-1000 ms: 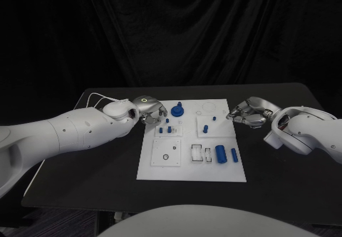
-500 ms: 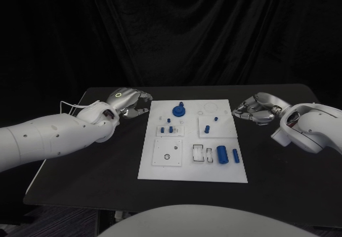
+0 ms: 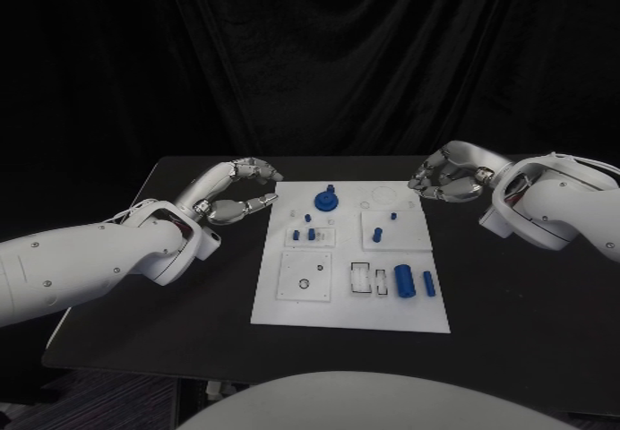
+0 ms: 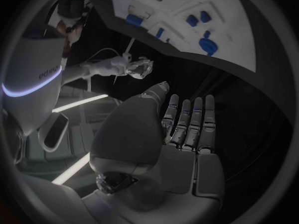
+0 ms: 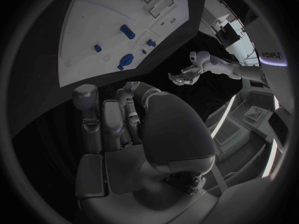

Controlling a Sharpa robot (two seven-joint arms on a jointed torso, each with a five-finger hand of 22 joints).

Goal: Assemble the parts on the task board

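The white task board (image 3: pixel 300 303) lies in the middle of the black table. A big round blue part (image 3: pixel 324 199) stands at its far end, small blue pegs (image 3: pixel 303 235) and another peg (image 3: pixel 376 236) behind mid-board, and two blue cylinders (image 3: pixel 403 279) lie at the near right. My left hand (image 3: pixel 239 193) hovers off the board's far left corner, fingers spread and empty; its palm (image 4: pixel 181 134) faces the board (image 4: pixel 239 45). My right hand (image 3: pixel 446 176) hangs beyond the far right corner, fingers loosely bent, holding nothing. Its fingers (image 5: pixel 102 122) point toward the board (image 5: pixel 81 25).
Black table (image 3: pixel 155 296) runs bare on both sides of the board. A black curtain hangs behind the table. My left arm (image 3: pixel 90 264) lies over the table's left side and my right arm (image 3: pixel 562 210) over its far right corner.
My left hand has risen near the board's far left corner and spread its fingers. My right hand has drawn back toward the table's far edge.
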